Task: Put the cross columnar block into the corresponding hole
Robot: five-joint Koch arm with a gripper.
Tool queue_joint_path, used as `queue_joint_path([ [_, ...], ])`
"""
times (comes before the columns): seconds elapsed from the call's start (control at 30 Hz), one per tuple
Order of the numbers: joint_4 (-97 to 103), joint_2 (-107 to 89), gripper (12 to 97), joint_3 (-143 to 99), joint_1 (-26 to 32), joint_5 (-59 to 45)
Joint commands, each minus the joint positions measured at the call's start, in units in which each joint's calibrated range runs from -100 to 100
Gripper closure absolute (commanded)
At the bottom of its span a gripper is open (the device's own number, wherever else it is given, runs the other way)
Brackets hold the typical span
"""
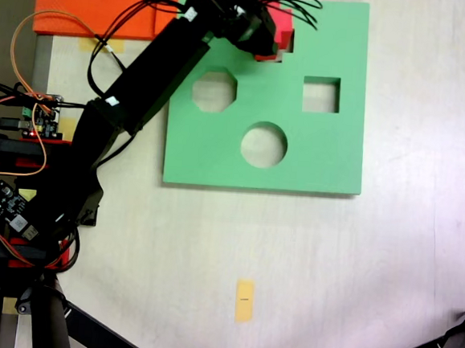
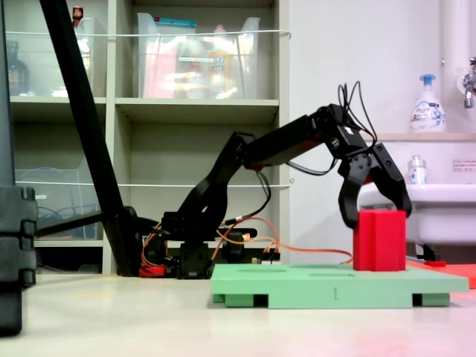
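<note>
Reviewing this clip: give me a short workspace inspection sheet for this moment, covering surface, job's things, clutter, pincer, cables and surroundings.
Surface: pale table, bare apart from items below.
Job's things: red cross block stands upright on the green board; the plus-shaped hole is hidden under block and arm.
Clutter: orange sheet; yellow tape mark.
Pincer: pincer closed on the block, jaws gripping the block's top.
Cables: orange and black wires loop by the circuit boards.
Surroundings: shelving, sink, soap bottle.
</note>
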Motion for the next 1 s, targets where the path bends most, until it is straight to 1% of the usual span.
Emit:
queue_joint_path([
  [0.0, 6.4, -5.4, 70.1, 5.2, 0.0, -0.6],
  [0.5, 4.7, -14.2, 70.1, 5.1, 0.0, -0.6],
  [0.97, 5.1, -9.0, 69.8, 5.1, -0.9, -2.3],
])
